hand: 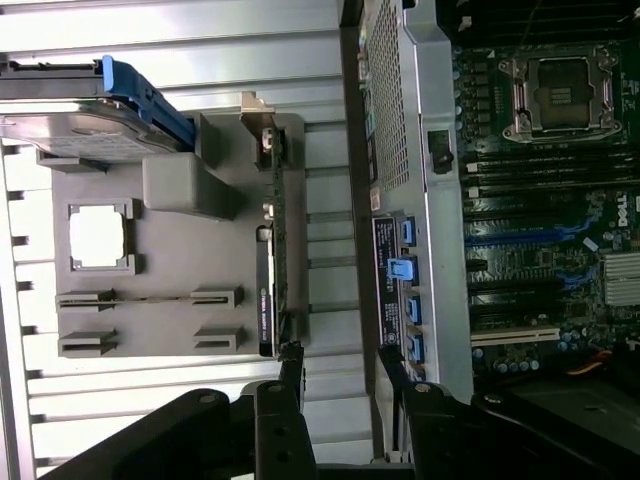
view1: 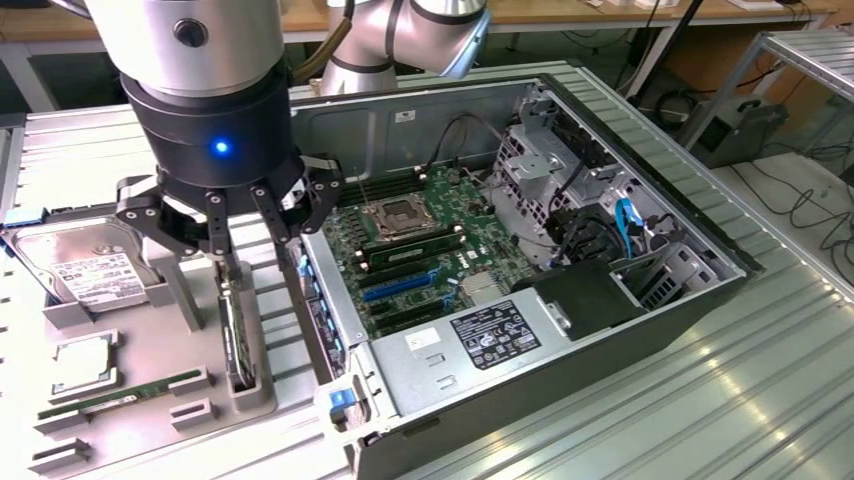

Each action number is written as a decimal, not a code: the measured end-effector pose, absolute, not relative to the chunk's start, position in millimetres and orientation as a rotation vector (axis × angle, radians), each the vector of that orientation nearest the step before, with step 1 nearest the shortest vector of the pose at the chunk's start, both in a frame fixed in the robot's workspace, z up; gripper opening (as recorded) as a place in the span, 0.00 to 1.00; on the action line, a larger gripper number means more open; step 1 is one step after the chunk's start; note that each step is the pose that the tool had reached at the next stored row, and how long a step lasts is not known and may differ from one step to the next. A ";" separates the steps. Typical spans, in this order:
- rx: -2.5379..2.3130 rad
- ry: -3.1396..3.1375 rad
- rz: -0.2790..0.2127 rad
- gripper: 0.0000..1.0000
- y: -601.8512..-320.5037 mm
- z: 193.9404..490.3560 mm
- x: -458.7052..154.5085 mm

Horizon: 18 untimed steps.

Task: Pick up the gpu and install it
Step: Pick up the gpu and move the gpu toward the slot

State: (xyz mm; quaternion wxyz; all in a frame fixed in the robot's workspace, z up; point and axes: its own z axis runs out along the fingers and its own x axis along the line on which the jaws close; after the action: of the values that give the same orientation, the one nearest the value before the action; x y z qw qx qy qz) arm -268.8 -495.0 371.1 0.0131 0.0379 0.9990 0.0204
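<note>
Pick-up step, we'd say: the tool (view1: 250, 245) hangs with fingers apart (nothing in them) above the gpu (view1: 238, 335), which stands on edge in the gray holder (view1: 154, 345) just beside the open case (view1: 601, 360). A clean grab calls for straddling that thin top edge squarely.

gpu (view1: 240, 340): upper end behind pincer (view1: 251, 245) | hard drive (view1: 83, 268): label too small to read

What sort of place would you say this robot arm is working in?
Probably a robotics lab for computer assembly: an open desktop PC case sits on a ribbed metal table, a grey fixture tray beside it holds a hard drive and other parts, and wooden workbenches stand behind.
</note>
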 end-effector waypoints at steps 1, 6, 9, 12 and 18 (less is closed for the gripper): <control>0.118 3.112 0.064 0.42 -495.0 370.9 -269.0; 0.118 3.112 0.064 0.42 -495.0 370.3 -270.4; 0.118 3.113 0.063 0.42 -495.0 370.1 -271.0; 0.118 3.112 0.064 0.42 -495.0 369.8 -271.6; 0.118 3.112 0.063 0.42 -495.1 369.0 -272.9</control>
State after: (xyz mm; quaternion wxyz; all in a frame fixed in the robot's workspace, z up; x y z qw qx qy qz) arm -272.9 -495.1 369.0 0.0131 0.0378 0.9990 0.0204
